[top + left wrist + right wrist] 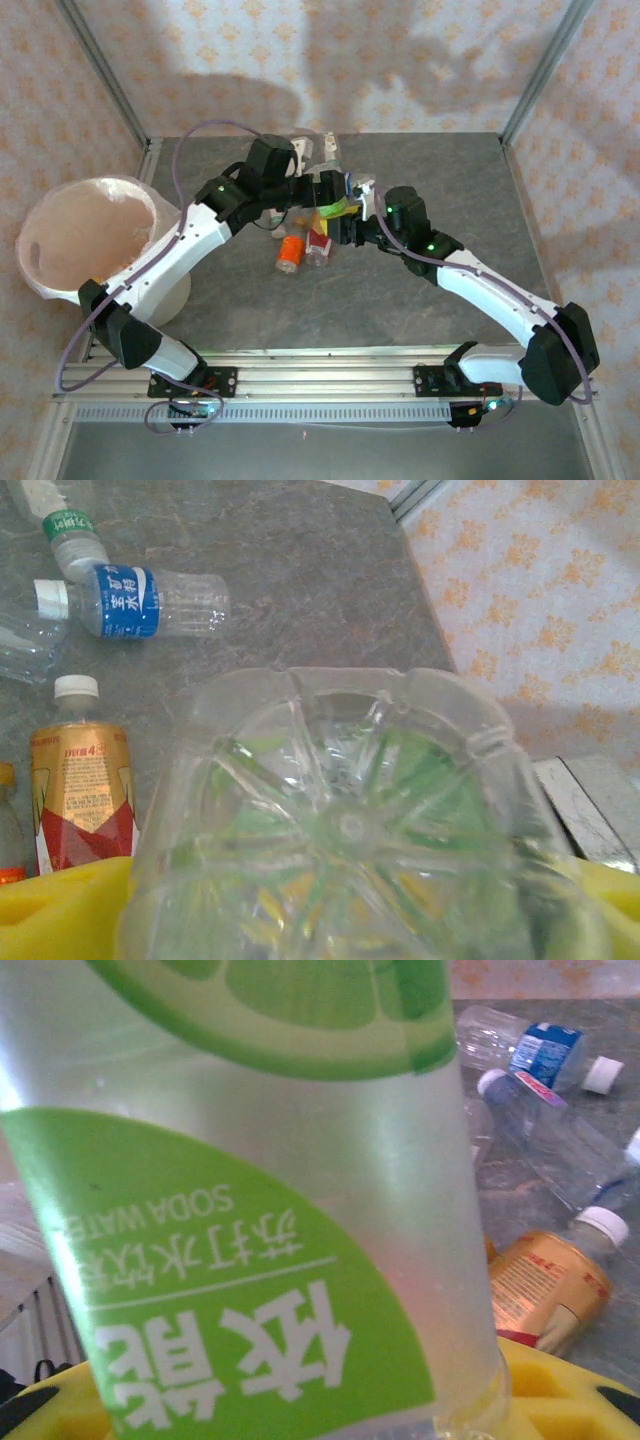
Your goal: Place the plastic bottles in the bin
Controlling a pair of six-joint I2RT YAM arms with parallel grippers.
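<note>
Right tool: pressed in on the green-labelled bottle; its yellow pads are seen low on either side of the bottle's body.
Left tool: set at a clear bottle base, with yellow pads seen at both lower corners. Whether the base is gripped or merely framed cannot be told.
Held bottle: kept between the two tools over the middle of the table. The base in the left wrist view is probably the same bottle, since green is seen through it.
Bin: placed at the table's left edge, well apart from the held bottle.
Loose bottles: laid on the table near the tools. An orange bottle, a gold-and-red bottle, a blue-labelled bottle on its side and a green-banded bottle are seen.
</note>
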